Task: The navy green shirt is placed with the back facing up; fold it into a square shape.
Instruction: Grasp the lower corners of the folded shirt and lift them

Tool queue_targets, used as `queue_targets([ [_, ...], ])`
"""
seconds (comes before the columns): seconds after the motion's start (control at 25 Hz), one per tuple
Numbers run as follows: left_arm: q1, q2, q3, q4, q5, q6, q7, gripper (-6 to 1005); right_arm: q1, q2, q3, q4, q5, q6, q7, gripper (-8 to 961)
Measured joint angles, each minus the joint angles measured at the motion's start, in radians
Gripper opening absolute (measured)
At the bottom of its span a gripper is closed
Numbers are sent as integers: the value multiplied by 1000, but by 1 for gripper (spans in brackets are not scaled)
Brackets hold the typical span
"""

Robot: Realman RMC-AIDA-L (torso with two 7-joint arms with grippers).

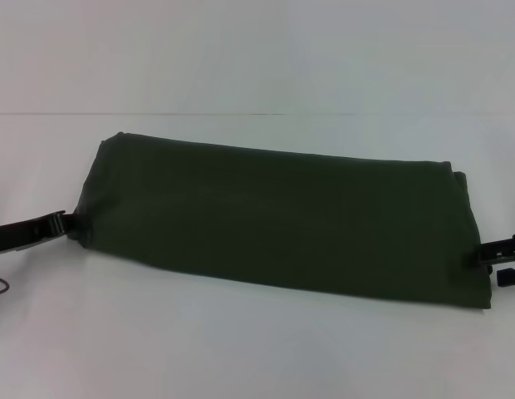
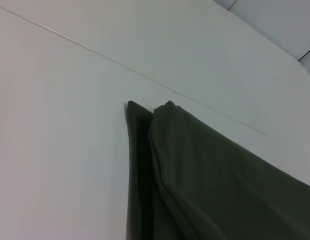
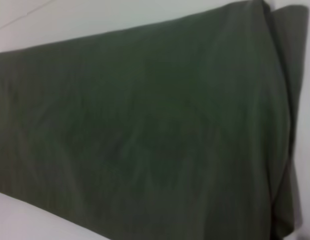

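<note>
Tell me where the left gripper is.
Head view: left gripper at the left edge, touching the shirt's left end on the table.

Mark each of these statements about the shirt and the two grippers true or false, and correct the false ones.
1. The navy green shirt lies folded into a long band. True.
2. The left gripper is at the shirt's left end. True.
3. The right gripper hovers above the middle of the shirt. False: it is at the shirt's right end.
4. Cream lettering shows on the shirt's upper face. False: only plain dark green cloth shows.
5. The shirt hangs off the white table. False: it lies flat on it.
</note>
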Motion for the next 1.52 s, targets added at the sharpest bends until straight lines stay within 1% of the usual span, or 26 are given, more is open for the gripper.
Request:
queue_targets([
  [0.28, 2, -3, -2, 0, 0, 0, 0, 28, 5, 19, -25, 13, -1, 25, -4, 925],
  [0.52, 4, -6, -2, 0, -2, -2, 0, 28, 6, 25, -33, 46, -1, 50, -18, 925],
  [0.84, 3, -6, -2, 0, -5, -5, 0, 28, 2, 36, -33, 37, 2, 57, -36, 904],
  [1.04, 3, -5, -2, 1, -7, -1, 1, 28, 5, 37, -33, 38, 1, 56, -40, 710],
  [1.32, 3, -4, -2, 1, -6, 4, -3, 27, 6, 34, -33, 41, 0, 56, -41, 580],
  [1.48, 3, 2, -2, 1, -3, 26, -7, 27, 6, 30, -33, 41, 0, 55, -50, 506],
  [1.52, 3, 6, -2, 1, -2, 37, -7, 27, 6, 29, -33, 40, 0, 54, -56, 421],
])
